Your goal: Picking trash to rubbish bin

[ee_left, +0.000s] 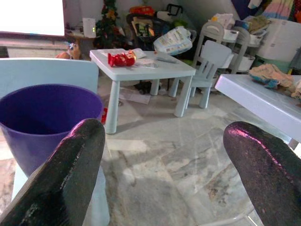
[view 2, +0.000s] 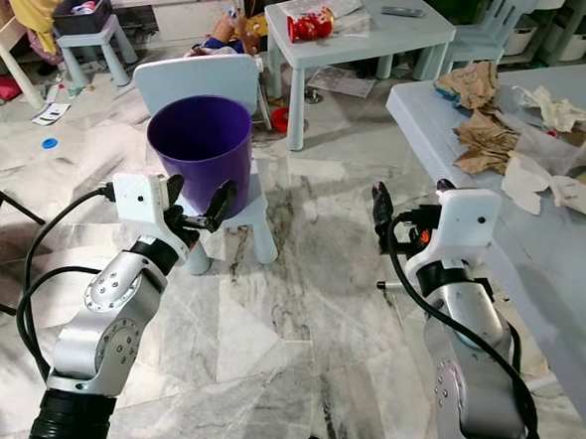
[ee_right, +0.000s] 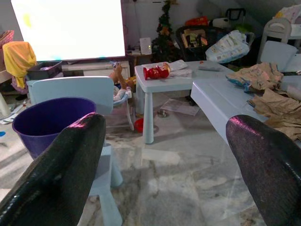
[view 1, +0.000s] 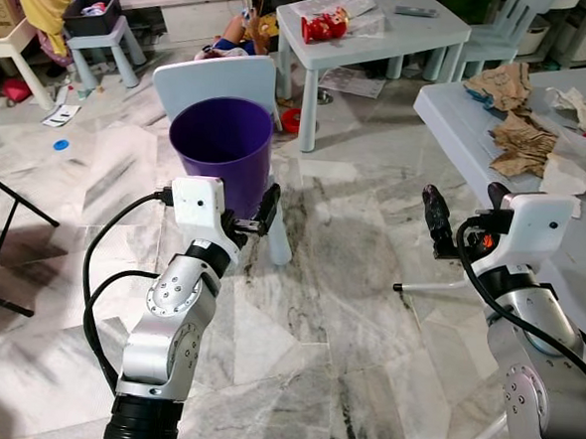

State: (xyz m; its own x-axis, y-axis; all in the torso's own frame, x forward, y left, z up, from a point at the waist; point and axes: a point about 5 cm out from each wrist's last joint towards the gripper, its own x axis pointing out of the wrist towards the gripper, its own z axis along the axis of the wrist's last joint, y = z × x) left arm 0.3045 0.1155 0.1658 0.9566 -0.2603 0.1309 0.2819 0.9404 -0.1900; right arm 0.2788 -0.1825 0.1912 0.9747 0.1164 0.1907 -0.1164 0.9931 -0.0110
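Observation:
A purple rubbish bin (view 1: 221,141) stands upright on the seat of a small pale blue chair (view 1: 214,75). My left gripper (view 2: 196,206) hovers open and empty just in front of the bin's wall. Crumpled brown paper (view 1: 521,144) and white wrappers (view 1: 578,108) lie on the pale blue table (view 1: 449,115) at the right. My right gripper (view 1: 464,215) is open and empty, held near that table's front edge. A red snack bag (view 1: 325,25) rests on the small table (view 1: 383,48) behind. In the left wrist view the bin (ee_left: 42,117) sits beyond one of the fingers (ee_left: 61,179).
A black metal stand (view 1: 2,252) is on the floor at the left. A stool carrying a black box (view 1: 92,13) stands far left. Papers and small litter lie around the small table's legs. A white leg (view 1: 428,286) juts out under the right table. Marble floor opens between the arms.

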